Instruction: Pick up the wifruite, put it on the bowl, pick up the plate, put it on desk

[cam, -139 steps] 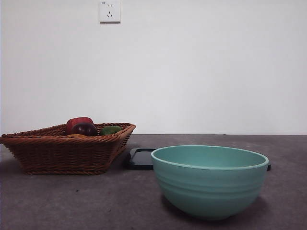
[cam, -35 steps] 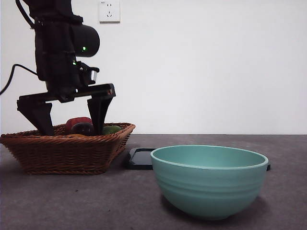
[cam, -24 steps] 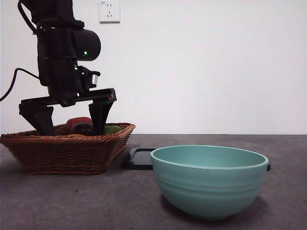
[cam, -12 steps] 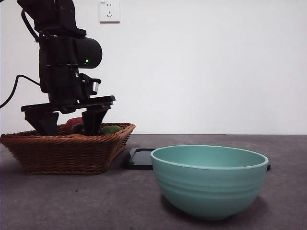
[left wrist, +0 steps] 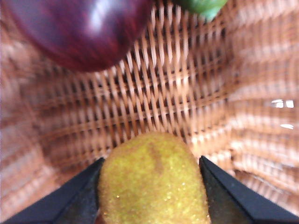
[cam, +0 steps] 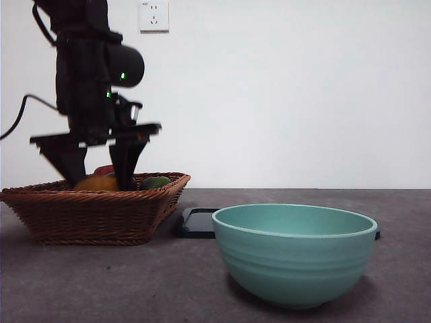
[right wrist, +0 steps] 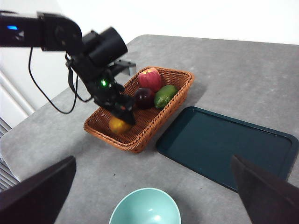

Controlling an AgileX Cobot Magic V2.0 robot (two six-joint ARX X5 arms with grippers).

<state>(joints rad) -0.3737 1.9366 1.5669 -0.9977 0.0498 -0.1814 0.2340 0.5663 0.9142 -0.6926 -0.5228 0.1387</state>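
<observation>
The wifruite, small and orange-brown, is pinched between the jaws of my left gripper, just above the floor of the wicker basket. From the front, the wifruite peeks over the basket rim, held by the left gripper. The teal bowl stands empty at front right on the desk. The plate, a flat dark teal tray, lies behind the bowl. My right gripper is held open, back from the bowl.
The basket at left also holds a red apple, a dark purple fruit and a green fruit. A wall socket is on the white wall behind.
The left gripper's jaws came down into the basket, closed on the wifruite and rose slightly; the fruit now shows above the basket rim.
</observation>
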